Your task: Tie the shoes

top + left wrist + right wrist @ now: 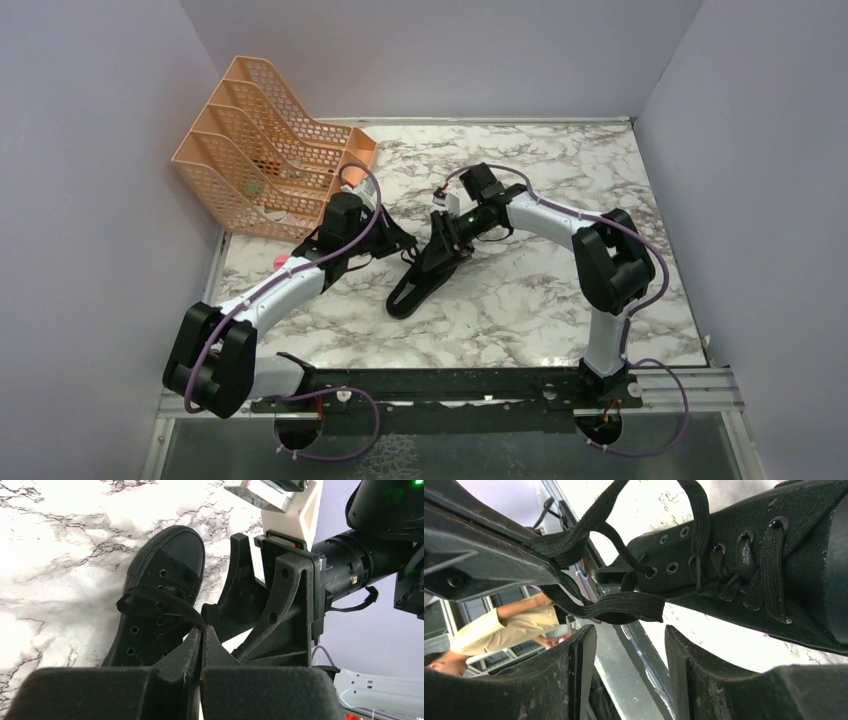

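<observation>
The black shoe (413,286) lies slanted on the marble table, heel toward the near edge. It also shows in the left wrist view (165,575) and the right wrist view (749,565). My left gripper (403,244) is just left of the shoe's toe half, shut on a black lace (165,605) at its fingertips (204,629), with the lace still threaded through eyelets. My right gripper (441,254) is over the shoe's toe half, open and empty (629,630). A flat lace loop (624,605) hangs just beyond its fingertips, running to the left gripper's fingers (489,565).
An orange mesh file rack (270,160) stands at the back left, behind the left arm. Purple walls close in the table on three sides. A black mounting rail (450,385) runs along the near edge. A person (509,622) shows beyond the table.
</observation>
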Available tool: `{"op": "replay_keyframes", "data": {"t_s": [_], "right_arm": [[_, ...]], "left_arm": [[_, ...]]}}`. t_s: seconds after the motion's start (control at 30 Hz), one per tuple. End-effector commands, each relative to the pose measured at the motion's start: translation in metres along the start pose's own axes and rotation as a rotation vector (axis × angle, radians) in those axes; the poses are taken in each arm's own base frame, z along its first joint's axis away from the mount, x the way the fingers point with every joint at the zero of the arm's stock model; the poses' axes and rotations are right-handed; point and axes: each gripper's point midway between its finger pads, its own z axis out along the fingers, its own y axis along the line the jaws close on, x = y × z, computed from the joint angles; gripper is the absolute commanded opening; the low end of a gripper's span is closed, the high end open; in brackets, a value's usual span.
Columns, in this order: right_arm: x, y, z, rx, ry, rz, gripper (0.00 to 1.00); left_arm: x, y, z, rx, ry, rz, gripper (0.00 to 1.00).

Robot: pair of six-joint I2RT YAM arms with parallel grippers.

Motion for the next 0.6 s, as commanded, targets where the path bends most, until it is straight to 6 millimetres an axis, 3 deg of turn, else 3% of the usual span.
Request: {"op": "replay_keyframes", "data": {"t_s": [0.0, 0.23, 0.4, 0.57], "right_arm": [[0.014, 0.009, -0.007, -0.028, 0.029, -0.073, 0.6], [0.005, -0.008, -0.026, 0.211, -0.066, -0.142, 0.62], [0.016, 0.02, -0.035, 0.256, -0.133, -0.319, 0.67], [0.012, 0.06, -0.028, 0.226, -0.2, -0.8, 0.67]], "left_arm": [[-0.007, -0.005, 0.0, 0.014, -0.009, 0.002, 0.0], [-0.008, -0.001, 0.006, 0.0, -0.004, -0.004, 0.0], [-0.008, 0.0, 0.012, 0.011, -0.001, -0.004, 0.0], [-0.007, 0.0, 0.019, 0.023, 0.023, -0.004, 0.0]]}}
